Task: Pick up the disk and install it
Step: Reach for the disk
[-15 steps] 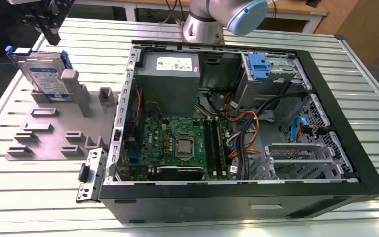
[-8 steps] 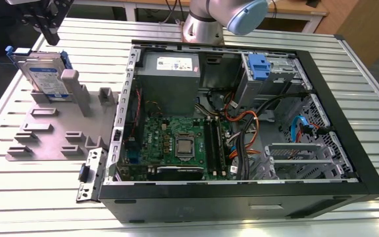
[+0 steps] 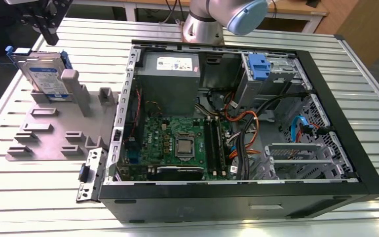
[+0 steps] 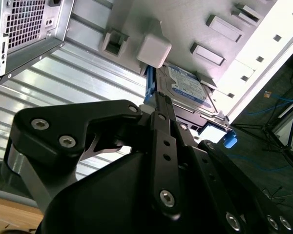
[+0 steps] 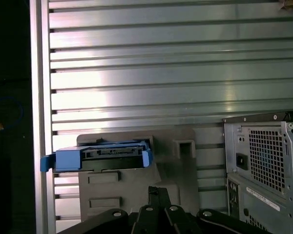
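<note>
Claw (image 3: 49, 38) hangs over the rack, jaws together and holding nothing. The disk (image 3: 45, 79) stands on edge in the grey rack (image 3: 51, 123), at ten o'clock from the open case (image 3: 347, 163) in the exterior view, with the claw at its twelve (not touching). Propped upright like that, its blue-framed top edge is offered to a grab from above, I'd say. Both wrist views look along the claw at that edge. Nothing picked, nothing installed yet.
</note>
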{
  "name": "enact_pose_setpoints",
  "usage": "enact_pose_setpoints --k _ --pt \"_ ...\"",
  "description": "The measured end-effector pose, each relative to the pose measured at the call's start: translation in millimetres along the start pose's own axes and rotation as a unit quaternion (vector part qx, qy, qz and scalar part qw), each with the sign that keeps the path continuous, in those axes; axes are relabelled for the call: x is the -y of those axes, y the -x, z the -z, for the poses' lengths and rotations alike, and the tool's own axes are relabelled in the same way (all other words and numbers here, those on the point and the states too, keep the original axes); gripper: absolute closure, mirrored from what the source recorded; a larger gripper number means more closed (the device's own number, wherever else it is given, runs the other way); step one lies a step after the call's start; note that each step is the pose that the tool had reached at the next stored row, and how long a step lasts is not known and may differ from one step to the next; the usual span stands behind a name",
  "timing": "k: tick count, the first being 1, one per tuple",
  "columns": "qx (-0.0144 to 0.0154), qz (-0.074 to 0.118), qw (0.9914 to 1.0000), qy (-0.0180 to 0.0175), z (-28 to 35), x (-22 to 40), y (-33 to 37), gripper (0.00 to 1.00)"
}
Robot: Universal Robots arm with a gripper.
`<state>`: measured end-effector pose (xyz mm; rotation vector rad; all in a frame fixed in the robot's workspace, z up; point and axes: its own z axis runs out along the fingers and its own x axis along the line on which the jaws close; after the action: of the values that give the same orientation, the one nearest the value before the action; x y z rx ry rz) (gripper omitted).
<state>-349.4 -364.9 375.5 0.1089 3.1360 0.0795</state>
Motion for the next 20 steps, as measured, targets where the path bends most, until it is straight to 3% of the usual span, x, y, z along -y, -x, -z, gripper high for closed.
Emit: enact_pose_setpoints --k 4,17,20 --pt "-0.0001 0.0 1.0 0.0 -0.4 -0.4 -8.4 0.89" --pt "-0.002 0.0 1.0 -0.0001 -7.2 -1.3 -57.9 0.89" --pt "-0.0021 0.0 1.0 -0.0002 -9.4 -2.5 -66.0 0.89"
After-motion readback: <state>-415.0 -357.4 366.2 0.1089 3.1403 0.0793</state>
